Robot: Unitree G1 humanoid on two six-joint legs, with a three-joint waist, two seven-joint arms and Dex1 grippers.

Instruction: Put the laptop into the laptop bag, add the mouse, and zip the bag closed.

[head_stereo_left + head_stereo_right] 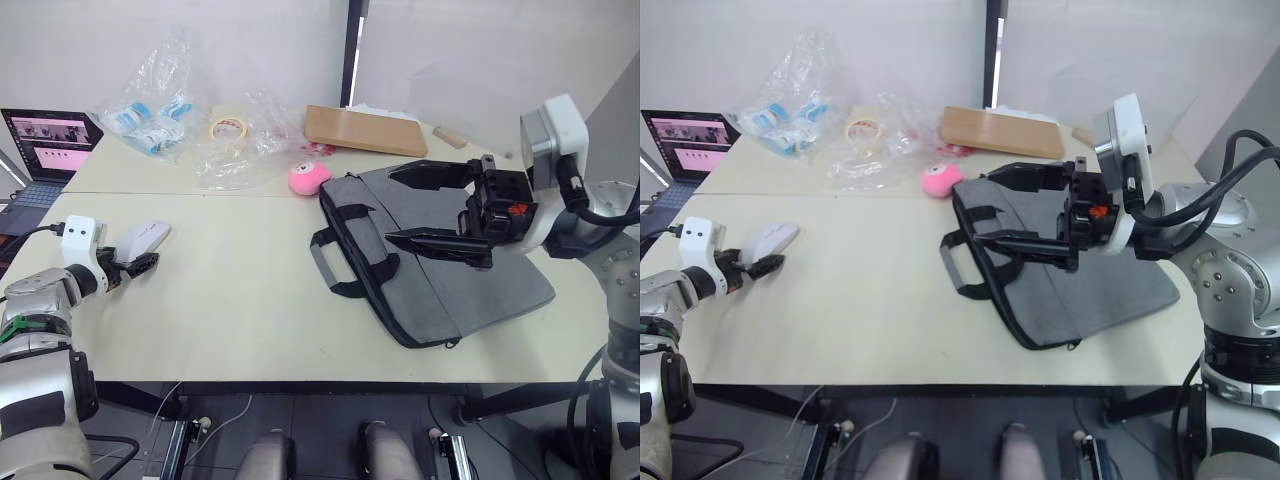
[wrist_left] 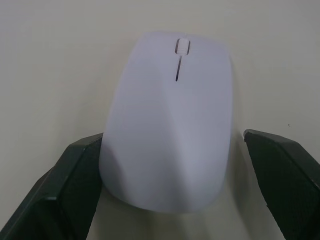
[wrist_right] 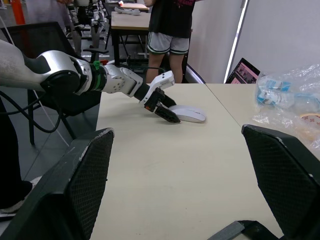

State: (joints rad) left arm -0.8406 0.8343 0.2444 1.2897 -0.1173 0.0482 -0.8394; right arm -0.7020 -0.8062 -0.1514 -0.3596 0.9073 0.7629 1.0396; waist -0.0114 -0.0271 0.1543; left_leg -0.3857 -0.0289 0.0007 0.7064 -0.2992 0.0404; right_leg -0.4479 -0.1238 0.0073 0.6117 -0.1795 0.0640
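Left gripper (image 1: 140, 262) at the near left of the surface (image 1: 240, 300), fingers apart and set either side of the mouse (image 1: 143, 237), which lies flat on the surface; in the left wrist view one finger (image 2: 60, 185) touches the mouse's side, the other stands just clear. Right gripper (image 1: 435, 207) above the bag (image 1: 440, 260), fingers spread wide — one over the bag's far edge, one over its middle — holding nothing. The bag lies flat at the right of the surface, its black handles (image 1: 335, 262) toward the centre; the laptop itself cannot be made out. Beyond the bag: a pink fluffy ball (image 1: 309, 178) just beside its far corner, a cardboard box (image 1: 365, 130), a tape roll (image 1: 228, 128) and clear plastic bags (image 1: 160, 110). A small dark laptop (image 1: 45, 150) with a lit pink screen stands at the far left.
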